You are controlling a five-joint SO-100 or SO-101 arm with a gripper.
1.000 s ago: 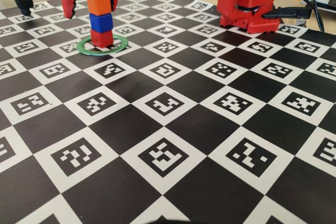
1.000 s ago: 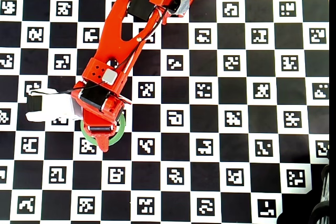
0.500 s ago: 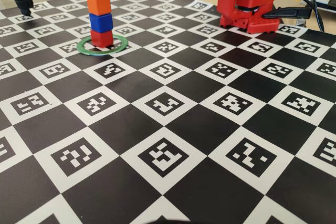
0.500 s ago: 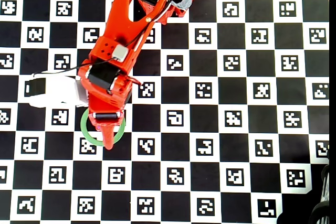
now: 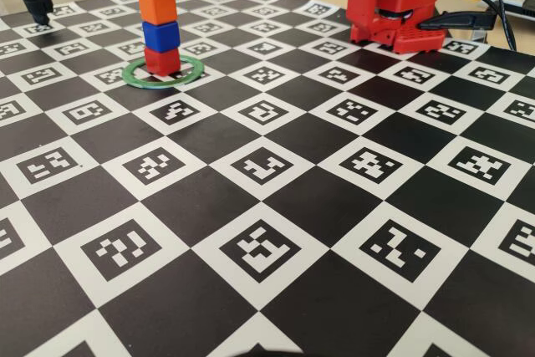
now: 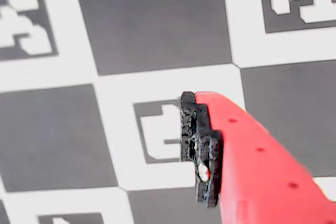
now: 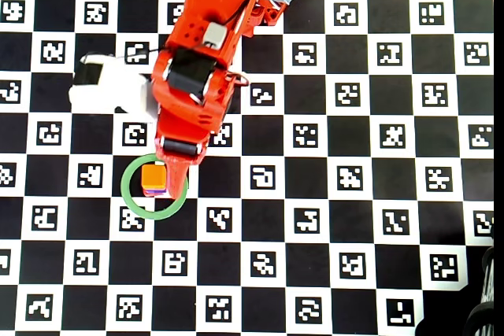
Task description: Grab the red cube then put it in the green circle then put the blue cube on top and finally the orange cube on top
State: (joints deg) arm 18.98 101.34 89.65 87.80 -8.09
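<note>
The cube tower stands in the ring, and the arm is up above it.

The red cube [image 5: 162, 60] sits on the board inside the green circle [image 5: 134, 75]. The blue cube [image 5: 160, 35] sits on top of it, and the orange cube [image 5: 157, 5] sits on top of that, so the tower stands straight up. From above, only the orange cube [image 7: 154, 176] shows well, inside the green circle [image 7: 131, 198]. The gripper [image 7: 178, 182] hangs high, just beside the tower on its right in the overhead view, and its arm reaches back toward the top edge. It holds nothing. Only one finger [image 6: 202, 150] shows in the wrist view, so it is not clear if the gripper is spread or pressed together. The stacking looks done, so the next move is likely to pull away from the tower without bumping it.
</note>
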